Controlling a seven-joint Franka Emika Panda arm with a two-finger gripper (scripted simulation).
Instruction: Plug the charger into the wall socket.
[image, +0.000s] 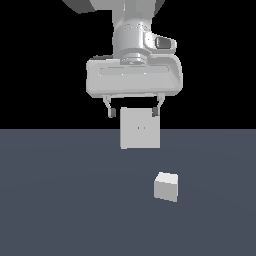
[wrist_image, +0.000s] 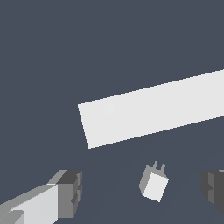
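The charger (image: 166, 186) is a small off-white block lying on the grey floor, toward the exterior view's right and in front of the wall socket. In the wrist view the charger (wrist_image: 154, 184) shows two prongs on one face. The wall socket (image: 140, 128) is an upright pale square panel with two tiny holes at its centre; in the wrist view it (wrist_image: 153, 109) appears as a long pale slab. My gripper (image: 133, 111) hangs open and empty high above the floor, in front of the socket's top edge. Its fingertips (wrist_image: 70, 192) frame the charger in the wrist view.
The grey floor (image: 60, 200) spreads across the lower half of the exterior view under a black background. Nothing else stands on it.
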